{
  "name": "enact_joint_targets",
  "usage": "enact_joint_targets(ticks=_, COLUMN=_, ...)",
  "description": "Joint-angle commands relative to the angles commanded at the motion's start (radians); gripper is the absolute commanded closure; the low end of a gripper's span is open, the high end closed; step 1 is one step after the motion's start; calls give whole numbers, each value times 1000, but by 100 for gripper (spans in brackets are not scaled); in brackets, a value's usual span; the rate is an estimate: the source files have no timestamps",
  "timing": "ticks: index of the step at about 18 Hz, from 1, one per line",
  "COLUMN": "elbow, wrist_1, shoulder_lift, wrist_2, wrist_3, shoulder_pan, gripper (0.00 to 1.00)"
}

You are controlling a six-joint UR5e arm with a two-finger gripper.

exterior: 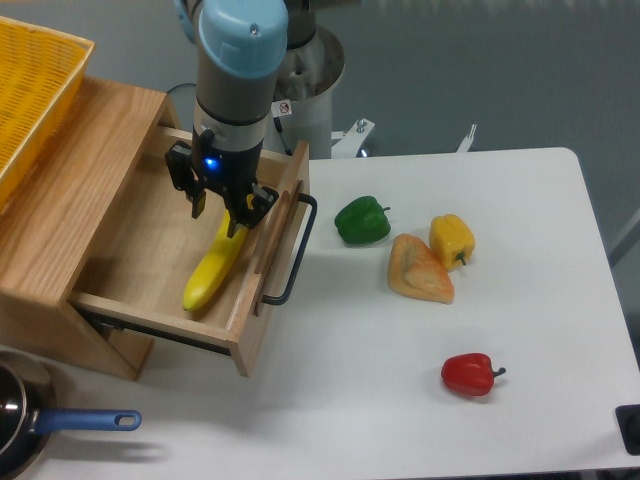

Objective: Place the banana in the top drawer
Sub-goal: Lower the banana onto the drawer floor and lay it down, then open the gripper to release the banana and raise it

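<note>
**Banana in the open top drawer, gripper at its far end**

Nearest, at 7 o'clock, a dark pan with a blue handle (85, 421) lies at the white table's (420, 400) front edge. At 4 o'clock sits a small red bell pepper (468, 374). Around 3 o'clock lie a tan wedge-shaped piece of bread touching a blocky yellow bell pepper (452, 239), with a green bell pepper (361, 220) just beside them toward centre. At 9 o'clock the shallow light-wood top drawer (140, 230), with a black bar handle, stands pulled out of the wooden cabinet (70, 190). The long smooth yellow banana (211, 272) lies inside it along the front board. The black two-finger gripper (232, 212) is at the banana's far end; whether the jaws clasp it cannot be told. At 10 o'clock, a yellow woven basket (30, 90) rests on the cabinet.
</note>
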Motion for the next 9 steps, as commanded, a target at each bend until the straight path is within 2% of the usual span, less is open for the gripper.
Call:
enact_joint_targets(ticks=6, elbow=8, wrist_1=2, shoulder_lift=14, wrist_2=0, wrist_3=9, shoulder_pan=20, gripper=43)
enact_joint_targets(ticks=9, elbow=8, wrist_1=0, shoulder_lift=15, wrist_2=2, wrist_3=96, shoulder_pan=64, gripper=43)
